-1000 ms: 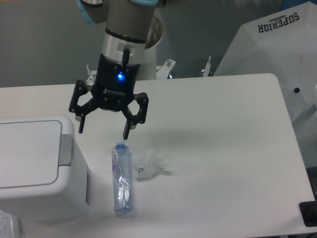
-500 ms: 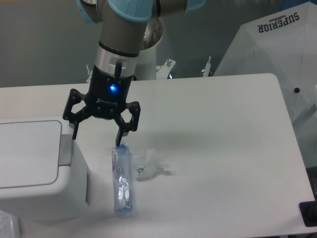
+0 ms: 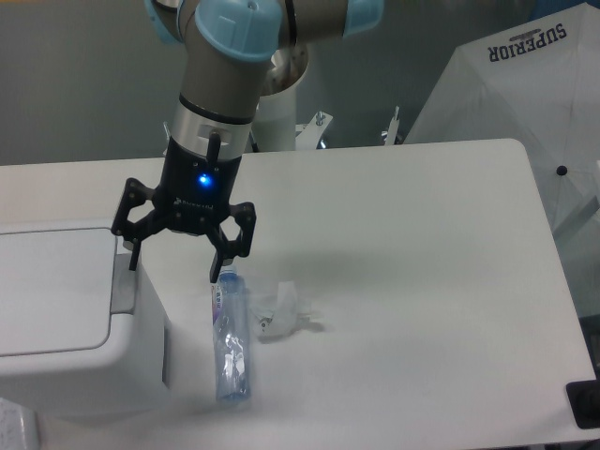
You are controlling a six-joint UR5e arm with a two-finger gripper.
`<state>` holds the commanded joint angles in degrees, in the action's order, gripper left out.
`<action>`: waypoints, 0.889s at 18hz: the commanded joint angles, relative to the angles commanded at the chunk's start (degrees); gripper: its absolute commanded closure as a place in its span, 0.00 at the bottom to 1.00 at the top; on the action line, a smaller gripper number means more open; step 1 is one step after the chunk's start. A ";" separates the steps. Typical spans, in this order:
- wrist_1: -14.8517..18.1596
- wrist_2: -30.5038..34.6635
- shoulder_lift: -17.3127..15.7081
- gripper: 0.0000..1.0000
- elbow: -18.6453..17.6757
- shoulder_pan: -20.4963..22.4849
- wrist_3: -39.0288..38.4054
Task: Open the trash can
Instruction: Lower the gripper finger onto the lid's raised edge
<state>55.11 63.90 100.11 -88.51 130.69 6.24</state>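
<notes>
The trash can (image 3: pixel 75 319) is a large white boxy bin at the left edge of the table, with its flat lid down and a grey push tab (image 3: pixel 123 281) on its right rim. My gripper (image 3: pixel 172 267) hangs open just right of the bin. Its left finger is right above the grey tab; whether it touches I cannot tell. Its right finger hovers over the top end of a clear plastic bottle (image 3: pixel 231 342) lying on the table. Nothing is between the fingers.
A crumpled clear wrapper (image 3: pixel 284 311) lies right of the bottle. A white umbrella (image 3: pixel 525 103) printed SUPERIOR stands beyond the table's right side. A black object (image 3: pixel 583 405) sits at the table's lower right corner.
My gripper has moved left and slightly down, from above the bottle's top to the bin's right rim over the grey tab. It stayed open. The lid, bottle and wrapper have not moved.
</notes>
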 joint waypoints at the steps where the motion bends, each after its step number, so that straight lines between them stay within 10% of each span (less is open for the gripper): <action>1: 0.00 0.00 0.00 0.00 0.00 0.00 0.00; 16: -0.09 0.00 0.88 0.00 -0.09 -0.53 0.00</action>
<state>55.02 63.90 100.99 -88.59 130.17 6.24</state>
